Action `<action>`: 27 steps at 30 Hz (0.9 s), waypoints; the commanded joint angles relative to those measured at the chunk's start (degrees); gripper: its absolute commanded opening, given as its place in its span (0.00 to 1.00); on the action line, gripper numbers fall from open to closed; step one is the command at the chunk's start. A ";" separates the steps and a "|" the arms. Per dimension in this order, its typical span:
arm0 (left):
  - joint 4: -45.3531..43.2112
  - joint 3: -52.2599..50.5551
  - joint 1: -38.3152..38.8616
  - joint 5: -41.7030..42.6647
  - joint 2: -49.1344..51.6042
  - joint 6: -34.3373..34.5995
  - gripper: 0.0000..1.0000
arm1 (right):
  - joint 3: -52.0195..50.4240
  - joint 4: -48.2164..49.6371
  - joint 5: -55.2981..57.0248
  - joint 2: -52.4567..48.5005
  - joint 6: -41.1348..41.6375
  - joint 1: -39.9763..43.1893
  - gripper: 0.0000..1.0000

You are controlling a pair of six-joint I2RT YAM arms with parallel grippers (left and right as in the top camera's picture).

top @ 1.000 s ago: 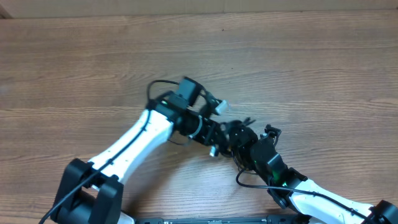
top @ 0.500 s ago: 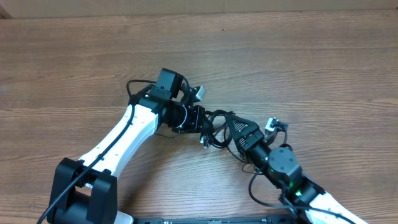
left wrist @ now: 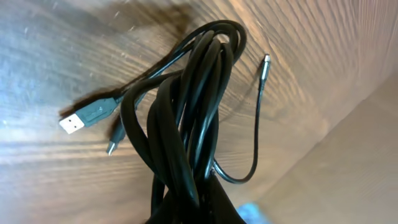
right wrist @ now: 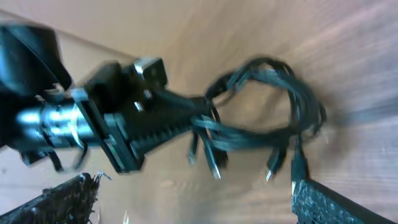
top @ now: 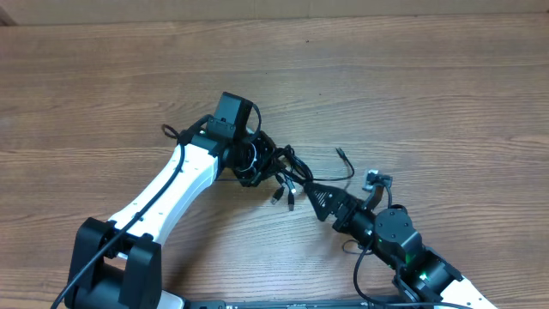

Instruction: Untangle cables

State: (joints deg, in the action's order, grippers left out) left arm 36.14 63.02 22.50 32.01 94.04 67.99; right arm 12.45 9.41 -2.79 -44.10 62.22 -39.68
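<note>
The cables [top: 287, 168] are a bundle of thin black cords hanging from my left gripper [top: 264, 161], which is shut on them above the table. In the left wrist view the looped bundle [left wrist: 193, 106] runs into the jaws [left wrist: 194, 208], with a USB plug [left wrist: 81, 118] and a thin lead ending in a small plug [left wrist: 265, 62]. My right gripper [top: 319, 199] is open and empty, just right of and below the bundle. The right wrist view shows its fingers spread wide [right wrist: 199, 205], with the cable loop [right wrist: 273, 106] and several dangling plugs beyond them.
The wooden table [top: 412, 94] stretches all round. The left arm [top: 171, 193] reaches in from the lower left and the right arm [top: 403, 249] from the lower right. A thin lead [top: 343, 158] sticks out to the right of the bundle.
My right gripper has opened wider and risen and is off the cables. My left gripper still holds the bundle, and the plugs now dangle free.
</note>
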 commanded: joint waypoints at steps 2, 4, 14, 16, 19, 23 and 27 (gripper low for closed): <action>-0.09 0.13 -0.09 1.16 -0.72 23.32 0.13 | 0.07 -5.09 -6.08 0.44 8.02 0.31 1.00; -0.11 0.13 -0.09 2.38 -0.72 29.64 0.11 | 0.04 -6.97 -6.05 0.07 9.73 0.31 1.00; -0.09 0.13 -0.09 12.17 -0.72 50.71 0.05 | 0.04 -4.22 -0.81 -10.97 10.88 0.31 1.00; -0.76 0.13 -0.11 14.58 -0.72 51.56 0.04 | 0.04 -0.59 0.44 -14.56 10.88 0.31 1.00; -1.75 0.13 -0.11 17.75 -0.72 51.56 0.04 | 0.07 7.19 1.55 -18.71 10.86 0.31 1.00; -1.73 0.13 -0.11 20.65 -0.72 51.54 0.04 | 0.07 12.68 8.74 -22.80 10.91 0.31 0.91; -1.57 0.13 -0.09 21.59 -0.72 51.43 0.04 | 0.07 14.78 15.15 -25.14 11.15 0.33 0.85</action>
State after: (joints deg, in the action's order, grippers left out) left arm 34.50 63.02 22.46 49.30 94.04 118.02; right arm 12.32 22.98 4.73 -68.05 73.30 -39.68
